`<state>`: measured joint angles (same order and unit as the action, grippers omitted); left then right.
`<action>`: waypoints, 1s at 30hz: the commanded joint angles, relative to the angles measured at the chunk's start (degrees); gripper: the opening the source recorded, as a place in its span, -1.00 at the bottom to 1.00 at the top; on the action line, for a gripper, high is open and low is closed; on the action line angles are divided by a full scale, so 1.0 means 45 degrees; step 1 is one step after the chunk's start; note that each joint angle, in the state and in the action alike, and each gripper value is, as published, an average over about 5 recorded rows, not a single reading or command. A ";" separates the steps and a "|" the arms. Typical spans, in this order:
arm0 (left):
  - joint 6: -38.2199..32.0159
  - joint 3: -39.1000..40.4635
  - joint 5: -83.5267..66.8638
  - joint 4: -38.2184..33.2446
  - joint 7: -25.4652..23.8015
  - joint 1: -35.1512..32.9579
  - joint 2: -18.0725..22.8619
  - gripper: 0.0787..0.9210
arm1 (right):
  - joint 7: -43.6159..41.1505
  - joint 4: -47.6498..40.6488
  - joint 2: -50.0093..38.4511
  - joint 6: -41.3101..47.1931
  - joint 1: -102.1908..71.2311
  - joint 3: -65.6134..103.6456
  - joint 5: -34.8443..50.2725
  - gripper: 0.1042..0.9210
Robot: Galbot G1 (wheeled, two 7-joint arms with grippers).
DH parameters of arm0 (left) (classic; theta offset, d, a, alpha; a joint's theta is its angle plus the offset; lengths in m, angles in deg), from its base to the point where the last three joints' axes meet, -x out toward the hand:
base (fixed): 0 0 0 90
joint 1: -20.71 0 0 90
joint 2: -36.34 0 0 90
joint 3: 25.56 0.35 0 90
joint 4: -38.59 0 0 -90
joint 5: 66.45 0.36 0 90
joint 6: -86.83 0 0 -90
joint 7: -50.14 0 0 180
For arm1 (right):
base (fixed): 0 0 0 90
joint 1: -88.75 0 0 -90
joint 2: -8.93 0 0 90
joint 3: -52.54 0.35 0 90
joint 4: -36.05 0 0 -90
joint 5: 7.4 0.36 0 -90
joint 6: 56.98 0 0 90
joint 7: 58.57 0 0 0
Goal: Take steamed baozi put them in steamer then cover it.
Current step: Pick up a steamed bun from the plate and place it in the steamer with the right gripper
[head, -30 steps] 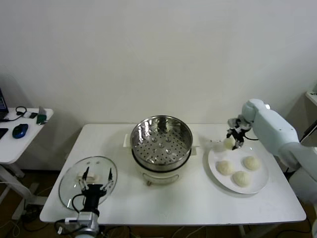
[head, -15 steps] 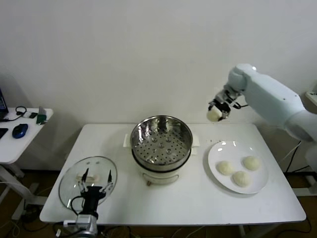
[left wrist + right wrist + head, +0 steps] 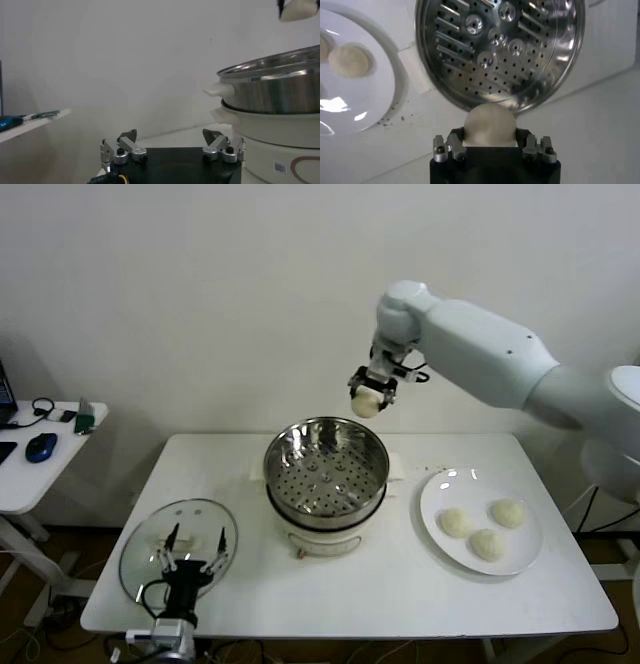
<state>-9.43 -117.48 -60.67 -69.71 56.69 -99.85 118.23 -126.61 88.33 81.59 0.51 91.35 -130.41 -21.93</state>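
Observation:
My right gripper (image 3: pixel 368 396) is shut on one cream baozi (image 3: pixel 366 403) and holds it in the air above the back right rim of the steamer (image 3: pixel 325 467). In the right wrist view the baozi (image 3: pixel 489 124) sits between the jaws, with the steamer's perforated floor (image 3: pixel 500 47) below it. The steamer basket is bare inside. Three more baozi (image 3: pixel 484 530) lie on the white plate (image 3: pixel 437 489) at the right. My left gripper (image 3: pixel 190 560) is open and parked at the table's front left, over the glass lid (image 3: pixel 150 542).
The steamer stands on a white cooker base (image 3: pixel 322 541) mid-table. The lid has a white handle. A side table (image 3: pixel 30 474) with a mouse stands at the far left. Bare tabletop lies in front of the cooker and plate.
My right arm has lifted a baozi off the plate and carried it up and to the left, from the plate's edge to above the steamer's rim. The left arm has not moved.

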 commanded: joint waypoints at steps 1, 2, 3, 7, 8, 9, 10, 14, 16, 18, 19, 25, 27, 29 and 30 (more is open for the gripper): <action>-0.0050 -0.0053 -0.0171 -0.0171 -0.0010 -0.0196 -0.0102 0.77 | 0.0260 0.0324 0.1638 -0.1256 -0.0854 -0.0106 -0.2257 0.40; -0.0063 -0.0076 -0.0217 -0.0216 -0.0012 -0.0256 -0.0113 0.77 | 0.0305 0.0262 0.1725 -0.1360 -0.1034 -0.0006 -0.2588 0.40; -0.0070 -0.0094 -0.0278 -0.0266 -0.0014 -0.0315 -0.0122 0.77 | 0.0352 0.0206 0.1812 -0.1419 -0.1224 0.0050 -0.2880 0.40; -0.0026 -0.0119 -0.0559 -0.0513 -0.0023 -0.0526 -0.0156 0.77 | 0.0543 -0.0088 0.2165 -0.1606 -0.1838 0.0249 -0.3707 0.39; -0.0019 -0.0121 -0.0602 -0.0571 -0.0026 -0.0569 -0.0164 0.77 | 0.0580 -0.0204 0.2253 -0.1672 -0.1962 0.0333 -0.3901 0.39; -0.0022 -0.0121 -0.0624 -0.0615 -0.0025 -0.0607 -0.0171 0.77 | 0.0617 -0.0364 0.2359 -0.1731 -0.2097 0.0418 -0.4068 0.40; -0.0035 -0.0123 -0.0638 -0.0648 -0.0024 -0.0641 -0.0180 0.77 | 0.0648 -0.0548 0.2481 -0.1781 -0.2228 0.0491 -0.4208 0.40; -0.0105 -0.0149 -0.0634 -0.0636 -0.0016 -0.0719 -0.0204 0.77 | 0.0748 -0.1160 0.2887 -0.1913 -0.2665 0.0708 -0.4717 0.41; -0.0147 -0.0159 -0.0638 -0.0609 -0.0012 -0.0755 -0.0209 0.77 | 0.0788 -0.1370 0.3007 -0.2017 -0.2851 0.0831 -0.5033 0.41; -0.0179 -0.0161 -0.0643 -0.0596 -0.0010 -0.0807 -0.0226 0.77 | 0.0808 -0.1532 0.3073 -0.2088 -0.2999 0.0885 -0.5191 0.41; -0.0192 -0.0161 -0.0645 -0.0592 -0.0008 -0.0831 -0.0237 0.77 | 0.0811 -0.1566 0.3082 -0.2096 -0.3050 0.0884 -0.5231 0.41; -0.0244 -0.0186 -0.0636 -0.0578 0.0084 -0.0882 -0.0256 0.77 | 0.0794 -0.1536 0.3067 -0.2084 -0.3358 0.0881 -0.5420 0.42; -0.0255 -0.0205 -0.0636 -0.0577 0.0107 -0.0888 -0.0258 0.77 | 0.0795 -0.1512 0.3081 -0.2068 -0.3453 0.0909 -0.5500 0.43; -0.0260 -0.0226 -0.0640 -0.0563 0.0113 -0.0897 -0.0269 0.77 | 0.0801 -0.1502 0.3103 -0.2015 -0.3517 0.0957 -0.5603 0.46; -0.0265 -0.0235 -0.0643 -0.0551 0.0120 -0.0901 -0.0273 0.77 | 0.0794 -0.1493 0.3110 -0.1972 -0.3532 0.0984 -0.5643 0.50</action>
<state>-10.51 -118.54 -63.37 -72.10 57.15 -103.70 117.02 -123.20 82.65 94.37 -7.78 77.57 -126.66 -44.00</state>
